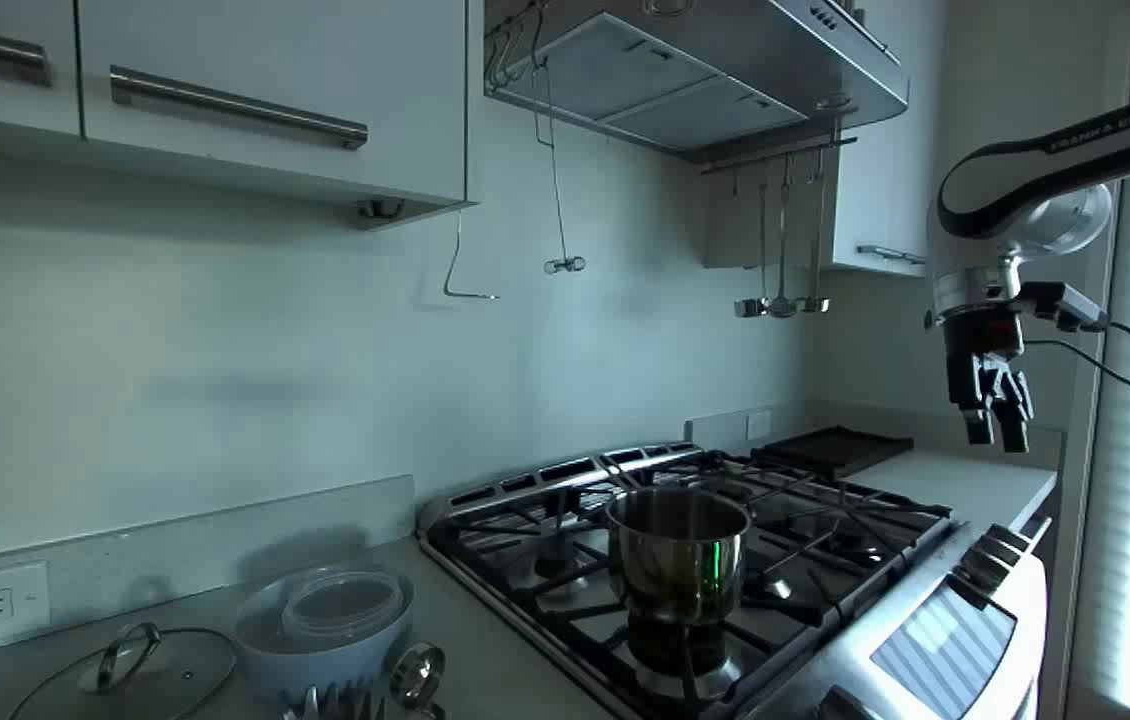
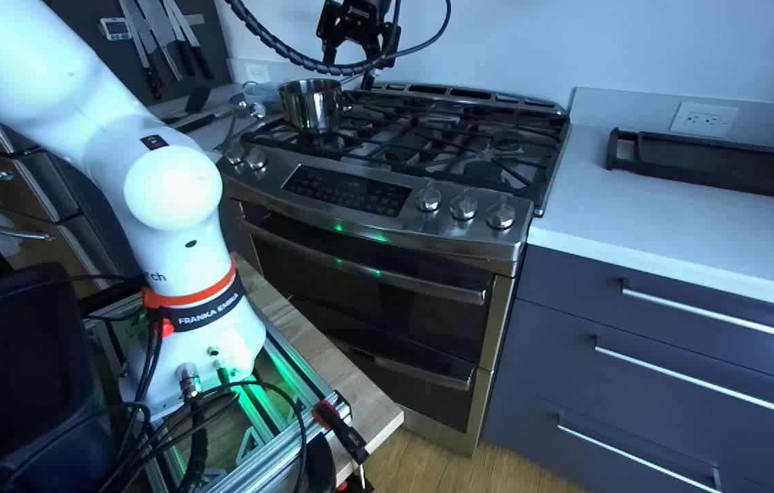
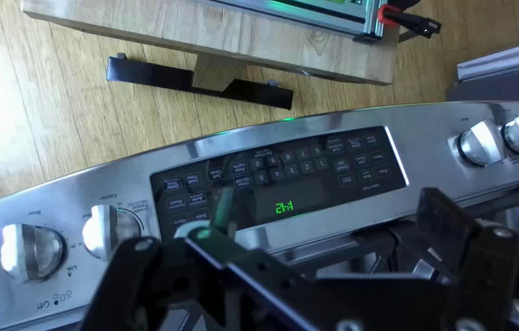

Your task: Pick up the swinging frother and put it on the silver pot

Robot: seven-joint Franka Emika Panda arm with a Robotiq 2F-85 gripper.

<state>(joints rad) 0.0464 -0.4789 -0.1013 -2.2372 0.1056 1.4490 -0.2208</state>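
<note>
The frother is a very thin wire hanging from a hook at the left end of the range hood. Its small crosswise head hangs in front of the wall. It is out of view elsewhere. The silver pot stands upright on a front burner; it also shows in an exterior view. My gripper points down, to the right of the pot and frother and far from the frother. In an exterior view the gripper is at the top. In the wrist view the gripper has its fingers apart with nothing between them.
The range hood overhangs the gas stove. Several ladles hang from its rail. A pale hooked wire hangs left of the frother. A white bowl and glass lid are on the left counter. A black tray lies behind.
</note>
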